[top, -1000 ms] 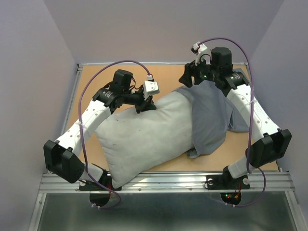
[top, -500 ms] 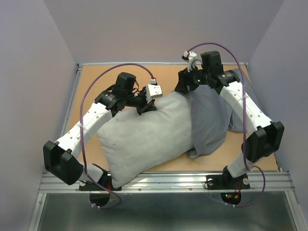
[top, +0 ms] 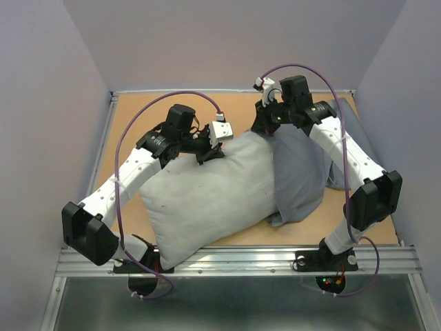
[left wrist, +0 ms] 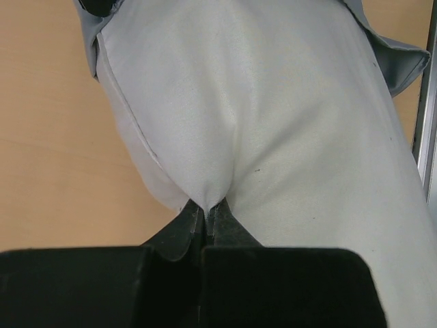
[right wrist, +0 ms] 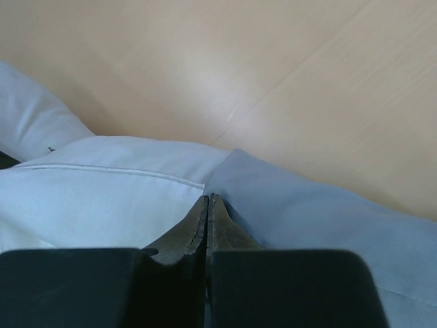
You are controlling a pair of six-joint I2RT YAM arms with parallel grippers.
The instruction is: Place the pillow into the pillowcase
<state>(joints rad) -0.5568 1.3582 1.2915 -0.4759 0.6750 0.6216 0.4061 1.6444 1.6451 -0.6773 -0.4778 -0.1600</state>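
My left jaws are pinched tight on a fold of the pillow (top: 207,193) at its far edge, my right jaws are closed on the rim of the pillowcase (top: 301,176) where it covers the pillow's right end, and the pillow lies slantwise across the table (top: 131,117).

You are in a robotics lab test cell: plain lilac walls (top: 227,48) box in a bare wooden worktop (top: 138,114), and the left arm (top: 125,174) and right arm (top: 344,152) are bolted to an aluminium rail (top: 234,258) across the lower frame.
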